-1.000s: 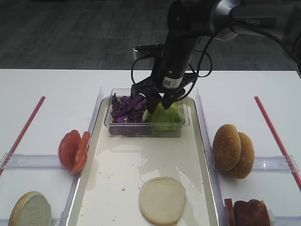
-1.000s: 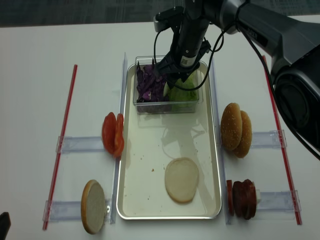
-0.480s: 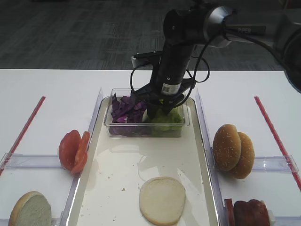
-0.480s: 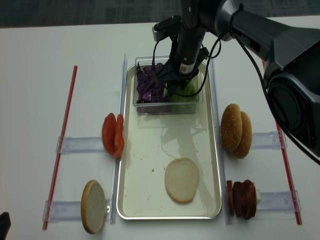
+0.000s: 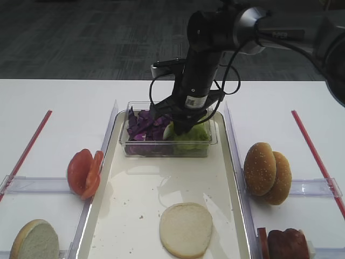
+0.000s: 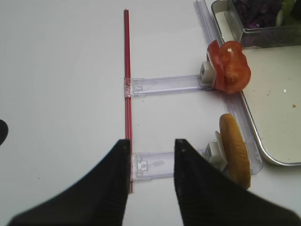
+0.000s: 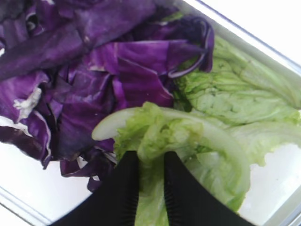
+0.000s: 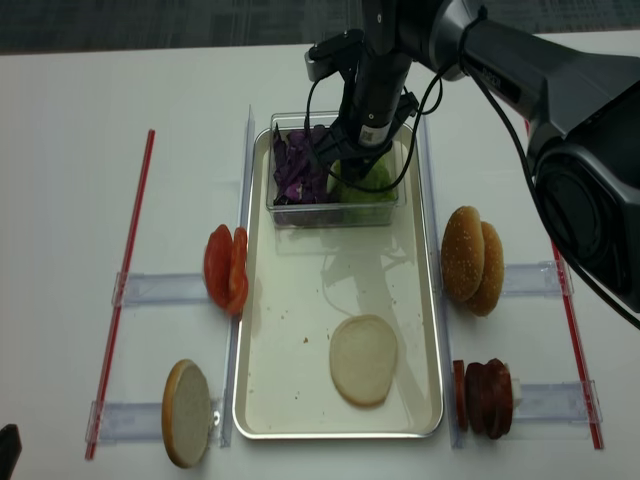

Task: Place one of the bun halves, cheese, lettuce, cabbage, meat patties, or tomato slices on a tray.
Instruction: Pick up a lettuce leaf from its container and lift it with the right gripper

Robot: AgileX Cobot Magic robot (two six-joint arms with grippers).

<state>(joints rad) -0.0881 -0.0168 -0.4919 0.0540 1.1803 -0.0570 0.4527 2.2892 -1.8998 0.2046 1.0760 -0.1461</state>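
Note:
My right gripper [image 5: 180, 127] reaches down into the clear tub [image 5: 167, 148] at the far end of the cream tray [image 5: 140, 189]. In the right wrist view its jaws [image 7: 150, 157] are pinched on a ruffled green lettuce leaf [image 7: 207, 136]. Purple cabbage [image 7: 94, 70] fills the tub's left half. A pale bun half [image 5: 186, 229] lies cut face up on the tray's near end. My left gripper [image 6: 151, 143] hangs open over bare table, left of the tray, with nothing between its fingers.
Tomato slices [image 5: 84, 171] stand in a clear holder left of the tray, with a bun half [image 5: 35, 240] nearer the front. Sesame buns [image 5: 267, 171] and meat patties [image 5: 285, 244] stand to the right. Red strips [image 5: 27, 148] [image 5: 315, 154] lie on both sides of the table.
The right gripper sank a little deeper into the tub, and its jaws have drawn together on the lettuce.

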